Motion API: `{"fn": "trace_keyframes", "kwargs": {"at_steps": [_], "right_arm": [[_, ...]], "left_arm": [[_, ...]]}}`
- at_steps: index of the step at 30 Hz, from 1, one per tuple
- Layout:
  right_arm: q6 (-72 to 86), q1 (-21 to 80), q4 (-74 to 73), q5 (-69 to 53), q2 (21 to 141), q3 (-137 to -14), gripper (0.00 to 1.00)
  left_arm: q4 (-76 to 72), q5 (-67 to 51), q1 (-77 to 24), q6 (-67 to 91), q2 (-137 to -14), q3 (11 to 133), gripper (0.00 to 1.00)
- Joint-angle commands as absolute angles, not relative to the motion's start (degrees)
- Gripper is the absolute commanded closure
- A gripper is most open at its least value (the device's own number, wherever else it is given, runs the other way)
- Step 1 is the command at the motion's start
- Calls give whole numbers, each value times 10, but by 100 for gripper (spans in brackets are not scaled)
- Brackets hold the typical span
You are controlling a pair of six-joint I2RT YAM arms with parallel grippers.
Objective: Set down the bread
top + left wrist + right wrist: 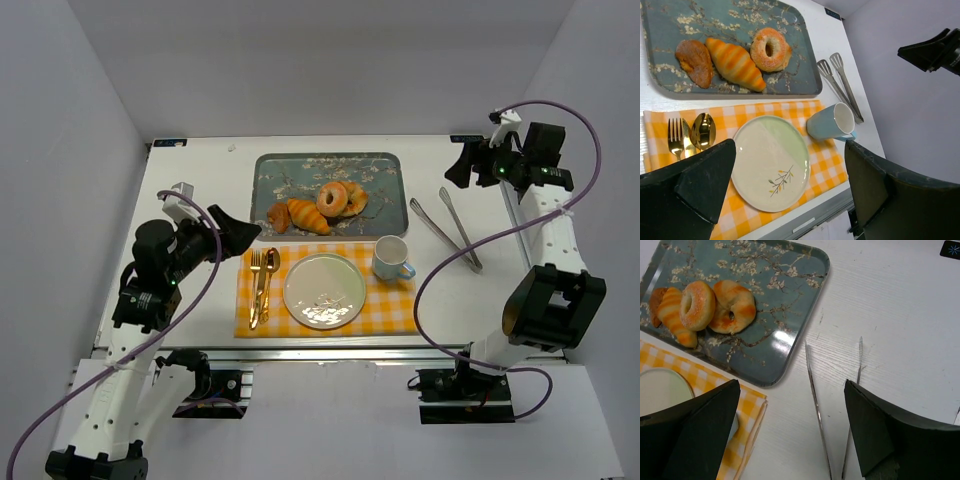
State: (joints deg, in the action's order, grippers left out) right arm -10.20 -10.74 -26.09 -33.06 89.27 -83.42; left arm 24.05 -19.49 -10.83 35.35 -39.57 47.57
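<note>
Left tool (pixel 790 165) and right tool (pixel 792 390) gape empty; one bread (pixel 782 50), three other pastries (pixel 735 62) on tray (pixel 730 20).

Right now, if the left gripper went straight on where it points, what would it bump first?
Most likely the white plate: it lies between the fingers of the left gripper in the wrist view. Depth is unclear, so that's a guess.

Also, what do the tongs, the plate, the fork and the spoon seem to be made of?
Tongs: bare silvery metal, likely steel; thin arms with bright glints.
Plate: probably glazed ceramic; smooth white, glossy, painted twig.
Fork and spoon: gold-coloured polished metal; the spoon bowl mirrors its surroundings.
</note>
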Motion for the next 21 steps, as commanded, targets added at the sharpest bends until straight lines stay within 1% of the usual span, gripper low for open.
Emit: {"fn": "trace_keyframes", "kwargs": {"at_steps": [1, 2, 3, 4, 6, 7, 8, 9, 10, 11, 12, 13, 14, 15, 16, 17, 18, 19, 21], "right_arm": [[-162, -133, -233, -388, 859, -812, 11], [-194, -148, -229, -475, 843, -787, 11], [-259, -161, -224, -514, 838, -773, 11], [-275, -175, -215, -534, 832, -760, 11], [-301, -174, -187, -514, 827, -727, 23], [-302, -175, -170, -508, 828, -716, 30], [-305, -176, -162, -498, 831, -708, 40], [-316, -176, -175, -491, 835, -705, 48], [-349, -176, -191, -483, 839, -706, 57], [-364, -174, -208, -465, 846, -708, 72], [-372, -173, -220, -449, 849, -706, 76], [-375, -166, -225, -428, 851, -697, 76], [-378, -160, -228, -367, 857, -693, 58], [-385, -154, -237, -335, 860, -690, 40], [-394, -143, -238, -290, 865, -676, 11], [-408, -141, -243, -281, 866, -671, 11], [-417, -139, -246, -273, 866, -664, 11], [-415, -134, -229, -245, 867, -648, 10], [-407, -127, -209, -220, 875, -639, 11]], "left_arm": [[235, -193, -105, 347, -400, 462, 2], [229, -195, -105, 347, -403, 461, 2], [225, -198, -106, 348, -409, 460, 3], [222, -199, -105, 347, -415, 463, 4], [223, -197, -105, 342, -432, 472, 10], [223, -196, -105, 337, -438, 480, 17], [220, -193, -105, 335, -442, 482, 29], [217, -193, -106, 333, -447, 484, 41], [213, -193, -106, 331, -457, 486, 56], [210, -191, -105, 328, -462, 490, 70], [209, -190, -106, 325, -468, 494, 86], [209, -192, -105, 316, -474, 497, 86], [210, -192, -105, 312, -485, 501, 85], [211, -192, -105, 308, -489, 502, 73], [210, -192, -105, 303, -497, 501, 61], [208, -193, -105, 303, -498, 498, 48], [206, -194, -106, 303, -500, 495, 30], [195, -197, -105, 304, -502, 490, 28], [187, -205, -105, 304, -511, 482, 26]]}}
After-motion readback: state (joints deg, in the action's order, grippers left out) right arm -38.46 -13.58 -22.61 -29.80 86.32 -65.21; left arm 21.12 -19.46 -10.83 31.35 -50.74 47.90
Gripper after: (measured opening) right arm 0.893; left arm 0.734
